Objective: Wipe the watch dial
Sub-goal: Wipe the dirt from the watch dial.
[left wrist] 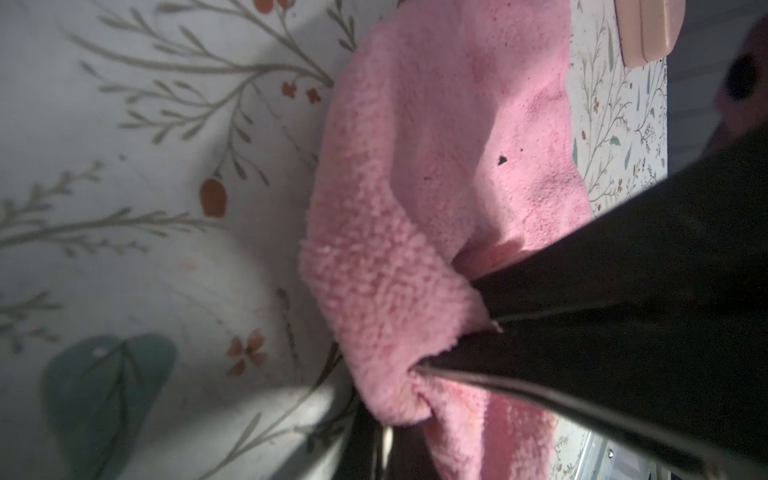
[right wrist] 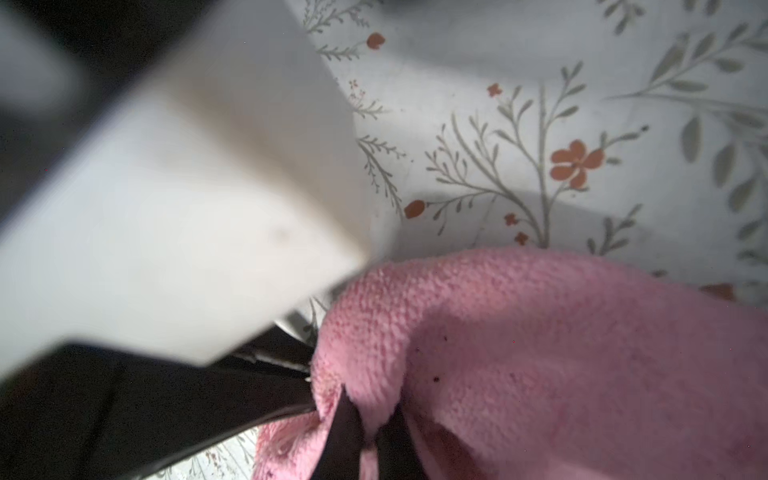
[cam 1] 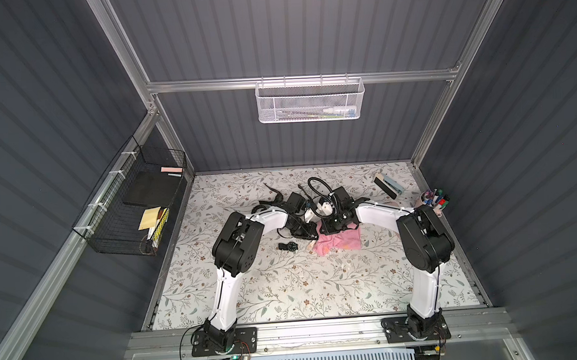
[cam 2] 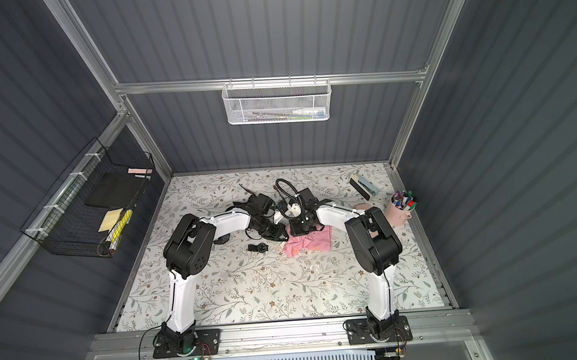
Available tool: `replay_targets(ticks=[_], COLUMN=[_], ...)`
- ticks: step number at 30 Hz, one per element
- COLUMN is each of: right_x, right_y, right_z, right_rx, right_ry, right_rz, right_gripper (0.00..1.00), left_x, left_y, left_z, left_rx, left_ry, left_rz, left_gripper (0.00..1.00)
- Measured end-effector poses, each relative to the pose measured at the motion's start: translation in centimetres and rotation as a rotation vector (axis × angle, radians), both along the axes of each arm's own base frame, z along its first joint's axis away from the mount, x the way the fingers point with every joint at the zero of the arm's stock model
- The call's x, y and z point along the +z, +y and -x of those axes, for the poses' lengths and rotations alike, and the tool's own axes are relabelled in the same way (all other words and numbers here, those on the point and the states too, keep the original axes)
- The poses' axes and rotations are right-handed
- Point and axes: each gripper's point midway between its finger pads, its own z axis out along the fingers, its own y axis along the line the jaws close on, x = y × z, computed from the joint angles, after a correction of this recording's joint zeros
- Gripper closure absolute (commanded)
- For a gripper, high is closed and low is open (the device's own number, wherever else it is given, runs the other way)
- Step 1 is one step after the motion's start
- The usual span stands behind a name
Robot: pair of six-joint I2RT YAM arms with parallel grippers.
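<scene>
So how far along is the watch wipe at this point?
Done: the pink cloth is grasped, with the left pincer and the right pincer both shut on its edge. In hand: readying the cloth, which is not yet on the dial. Left: the whole wipe. The watch lies beside the cloth, apart from it, with neither pincer on it.

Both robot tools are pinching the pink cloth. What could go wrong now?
1. The left tool and right tool pinch the same pink cloth close together. Pulling different ways could yank it loose, or the tools could bump.
2. The watch lies loose, apart from the cloth, with nothing holding it. A wipe might just push it away.
</scene>
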Motion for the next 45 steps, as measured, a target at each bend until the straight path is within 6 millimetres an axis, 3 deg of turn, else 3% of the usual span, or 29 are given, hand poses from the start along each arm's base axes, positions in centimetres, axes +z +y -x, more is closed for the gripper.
replay_targets(ticks=[6,14,20,25,28,38,45], right_x=[-1.1,-0.8,0.4,0.7,0.8,-0.8,-1.2], right_y=[-1.9,-3.8,-3.0,-0.2,0.3,-0.7,-2.7], right_z=[0.7,-1.2,-1.9,-0.3,0.0,2.0,1.0], right_rx=[-0.038,-0.098,-0.087,0.007,0.022,0.056,-0.012], right_ry=[0.015,0.020,-0.001,-0.001,0.004,0.028,0.046], right_rz=[0.040,0.094,0.081,0.051,0.039,0.046,0.088], right_gripper=[1.00,1.00,1.00,1.00,1.00,1.00,1.00], left_x=[0.0,0.0,0.0,0.0,0.0,0.0,0.0], left_y=[0.0,0.0,0.0,0.0,0.3,0.4,0.4], left_z=[0.0,0.1,0.1,0.1,0.2,0.3,0.3], left_rx=[-0.001,-0.001,0.000,0.002,0.010,0.012,0.009], left_ry=[0.000,-0.013,-0.018,-0.016,-0.003,0.002,-0.004], left_rz=[0.000,-0.001,-0.004,-0.005,-0.012,-0.018,-0.020], left_gripper=[0.94,0.94,0.93,0.93,0.93,0.93,0.93])
